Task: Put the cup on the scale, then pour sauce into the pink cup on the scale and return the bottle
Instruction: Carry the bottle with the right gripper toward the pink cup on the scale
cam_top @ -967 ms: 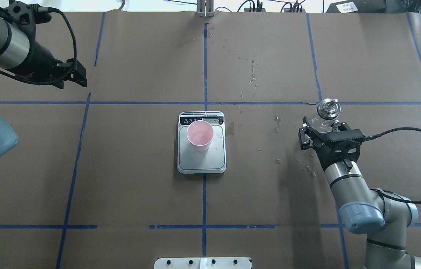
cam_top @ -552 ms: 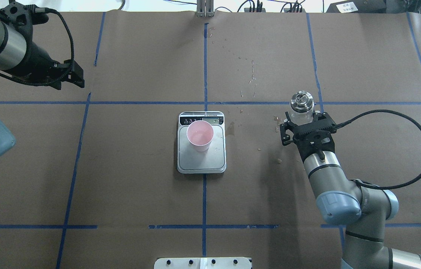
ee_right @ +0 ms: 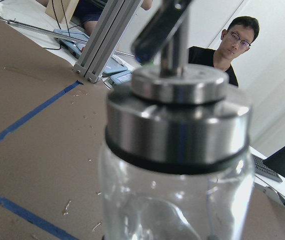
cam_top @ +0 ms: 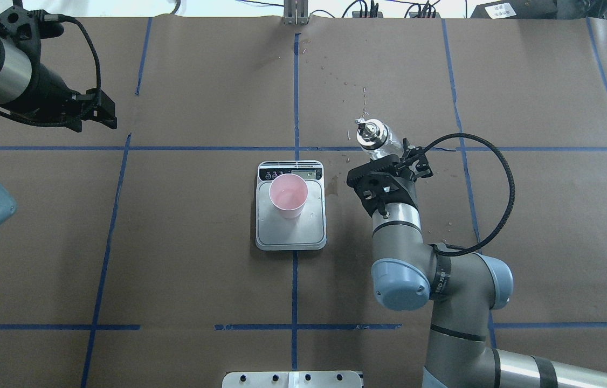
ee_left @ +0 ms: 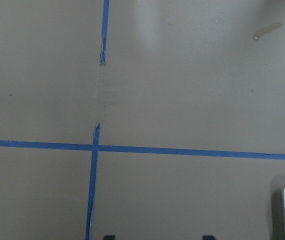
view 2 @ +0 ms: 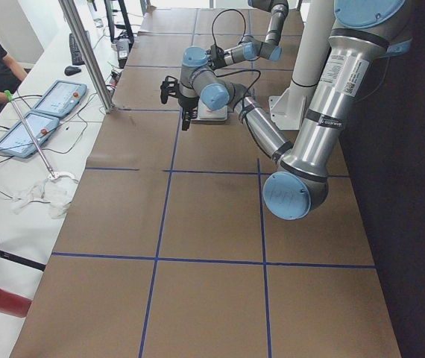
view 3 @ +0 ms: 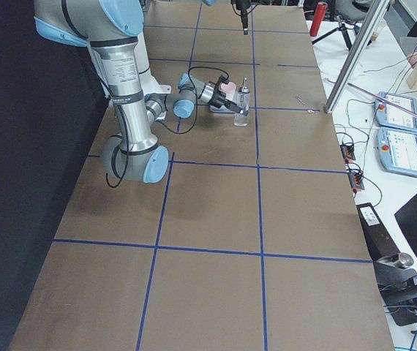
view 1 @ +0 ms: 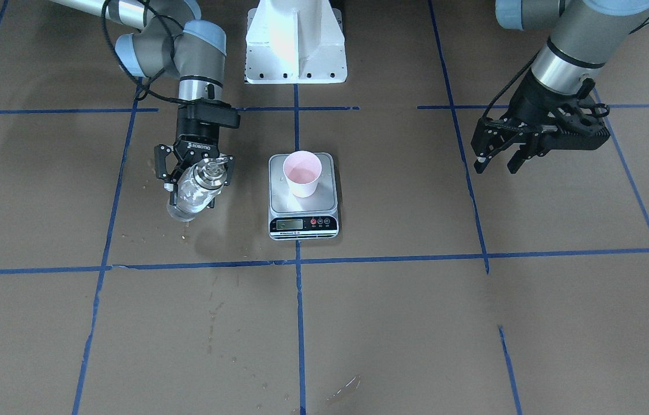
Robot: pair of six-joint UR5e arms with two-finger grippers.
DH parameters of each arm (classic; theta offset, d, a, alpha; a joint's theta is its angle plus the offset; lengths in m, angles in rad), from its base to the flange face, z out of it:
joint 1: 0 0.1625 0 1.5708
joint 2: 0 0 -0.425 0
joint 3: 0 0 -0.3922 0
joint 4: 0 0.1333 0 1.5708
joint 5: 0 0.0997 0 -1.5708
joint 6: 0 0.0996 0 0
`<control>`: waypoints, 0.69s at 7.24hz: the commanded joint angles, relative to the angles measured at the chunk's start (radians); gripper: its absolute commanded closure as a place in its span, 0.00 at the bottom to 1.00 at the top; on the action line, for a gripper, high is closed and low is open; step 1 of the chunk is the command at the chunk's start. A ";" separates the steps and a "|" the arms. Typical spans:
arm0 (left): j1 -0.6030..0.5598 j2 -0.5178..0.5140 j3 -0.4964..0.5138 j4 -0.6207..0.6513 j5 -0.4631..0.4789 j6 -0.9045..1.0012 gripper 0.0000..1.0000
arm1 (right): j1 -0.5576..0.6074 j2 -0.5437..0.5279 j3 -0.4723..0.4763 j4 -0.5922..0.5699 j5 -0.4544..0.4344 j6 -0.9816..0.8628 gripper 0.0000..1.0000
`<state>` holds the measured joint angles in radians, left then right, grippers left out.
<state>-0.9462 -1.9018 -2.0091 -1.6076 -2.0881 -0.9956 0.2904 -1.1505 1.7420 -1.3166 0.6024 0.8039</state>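
The pale pink cup (cam_top: 288,194) stands upright on the silver scale (cam_top: 303,233) at the table's middle; it also shows in the front view (view 1: 302,172) on the scale (view 1: 303,222). My right gripper (cam_top: 388,154) is shut on the clear glass bottle (cam_top: 376,139) with its silver spout cap, just right of the scale and apart from the cup. The front view shows the gripper (view 1: 197,183) holding the bottle (view 1: 193,190) slightly tilted, off the table. The bottle (ee_right: 177,150) fills the right wrist view. My left gripper (view 1: 494,167) is open and empty, far left at the back (cam_top: 105,116).
Brown paper with blue tape lines covers the table. Wet spots and droplets (cam_top: 363,105) lie behind and right of the scale. A white robot base plate (view 1: 295,40) stands at the near edge. A person (ee_right: 232,45) sits beyond the table's far side.
My right arm has carried the bottle leftward to beside the scale. My left arm has barely moved at the far left. Cup and scale have not moved.
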 commanded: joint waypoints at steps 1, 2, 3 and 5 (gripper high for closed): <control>-0.003 0.019 -0.023 0.000 -0.001 0.000 0.30 | -0.002 0.055 0.002 -0.055 -0.054 -0.141 1.00; -0.003 0.033 -0.040 -0.002 -0.001 0.000 0.30 | -0.010 0.052 -0.005 -0.085 -0.091 -0.204 1.00; -0.003 0.035 -0.042 0.000 -0.001 0.000 0.29 | -0.022 0.055 -0.004 -0.095 -0.101 -0.291 1.00; -0.002 0.033 -0.042 0.000 -0.003 0.000 0.28 | -0.088 0.043 -0.033 -0.111 -0.342 -0.345 1.00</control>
<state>-0.9492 -1.8689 -2.0499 -1.6084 -2.0903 -0.9955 0.2403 -1.1034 1.7295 -1.4133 0.3974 0.5094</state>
